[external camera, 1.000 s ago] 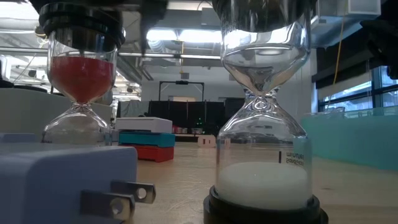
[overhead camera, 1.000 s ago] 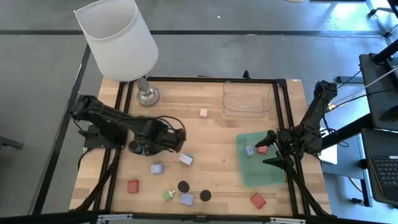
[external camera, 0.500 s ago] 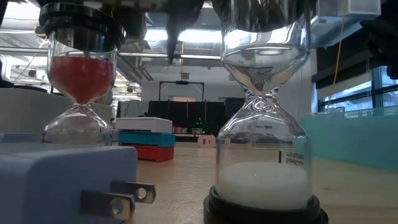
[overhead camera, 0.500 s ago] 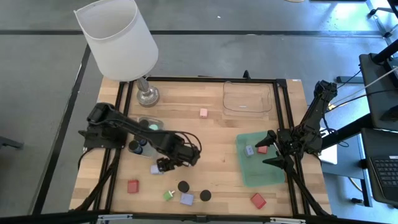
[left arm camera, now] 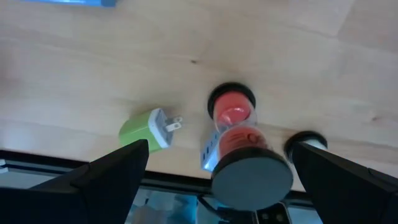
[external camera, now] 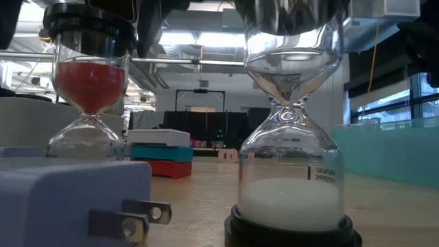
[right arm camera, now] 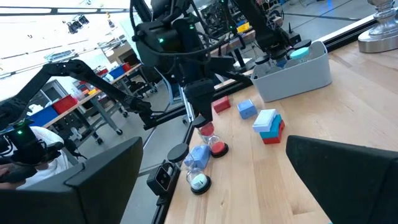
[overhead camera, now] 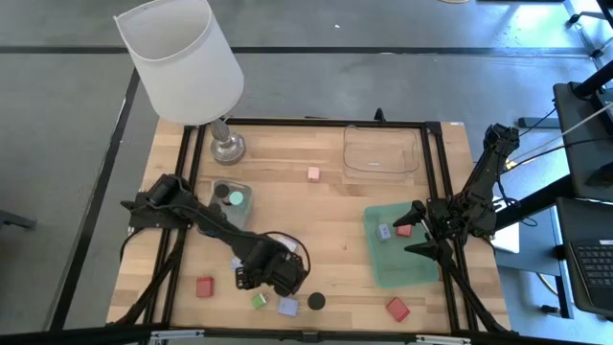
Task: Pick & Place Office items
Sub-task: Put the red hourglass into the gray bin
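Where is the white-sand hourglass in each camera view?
High view: white-sand hourglass, a black cap, front centre.
Low view: it stands close up, right of centre.
Left wrist view: its cap beside the red-sand hourglass.
Right wrist view: it stands near the red one.
Shared landmark: red-sand hourglass.

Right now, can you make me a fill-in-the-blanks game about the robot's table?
The open left gripper hovers over an hourglass with ____ sand. The charger plug beside it is ____. The open right gripper waits above the green tray, which holds ____ small pieces.
Missing words: red; green; two.
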Robot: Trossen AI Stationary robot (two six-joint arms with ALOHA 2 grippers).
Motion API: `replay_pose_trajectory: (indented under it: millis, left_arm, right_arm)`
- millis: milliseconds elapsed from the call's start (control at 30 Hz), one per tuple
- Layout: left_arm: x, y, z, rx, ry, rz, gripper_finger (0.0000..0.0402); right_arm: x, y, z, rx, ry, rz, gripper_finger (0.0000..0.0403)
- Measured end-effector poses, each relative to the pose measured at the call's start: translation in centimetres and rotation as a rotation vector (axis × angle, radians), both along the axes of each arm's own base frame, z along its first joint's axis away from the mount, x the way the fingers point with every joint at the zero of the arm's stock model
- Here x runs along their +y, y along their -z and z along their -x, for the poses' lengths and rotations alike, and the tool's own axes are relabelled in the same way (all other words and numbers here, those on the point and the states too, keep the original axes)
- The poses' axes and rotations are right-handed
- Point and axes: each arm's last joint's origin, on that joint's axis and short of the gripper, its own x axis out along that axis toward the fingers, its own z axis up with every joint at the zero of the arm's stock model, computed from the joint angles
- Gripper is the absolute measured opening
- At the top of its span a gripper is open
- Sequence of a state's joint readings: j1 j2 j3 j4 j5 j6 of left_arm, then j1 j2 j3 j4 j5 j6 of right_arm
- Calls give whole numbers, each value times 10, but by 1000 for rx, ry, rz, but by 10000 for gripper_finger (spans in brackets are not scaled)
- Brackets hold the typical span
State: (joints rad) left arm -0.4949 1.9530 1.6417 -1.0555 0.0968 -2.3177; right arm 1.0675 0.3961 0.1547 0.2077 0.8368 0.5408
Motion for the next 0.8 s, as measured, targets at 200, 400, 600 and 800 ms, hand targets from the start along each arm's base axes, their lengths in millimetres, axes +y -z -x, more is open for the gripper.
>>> replay_pose_trajectory:
  millis: [200,400,600,800]
  left_arm:
    - [0,-1,-2,-29,-4,-8,395]
    - [-5,15,-15,-57,-8,23,395]
    - [-10,26,-18,-25,16,59,395]
    - [-9,26,-19,-28,14,67,392]
  right_arm:
    - [0,0,0,0,0,0,400]
    - [0,0,0,0,0,0,400]
    - [0,0,0,0,0,-1,400]
    - [0,0,0,0,0,-1,400]
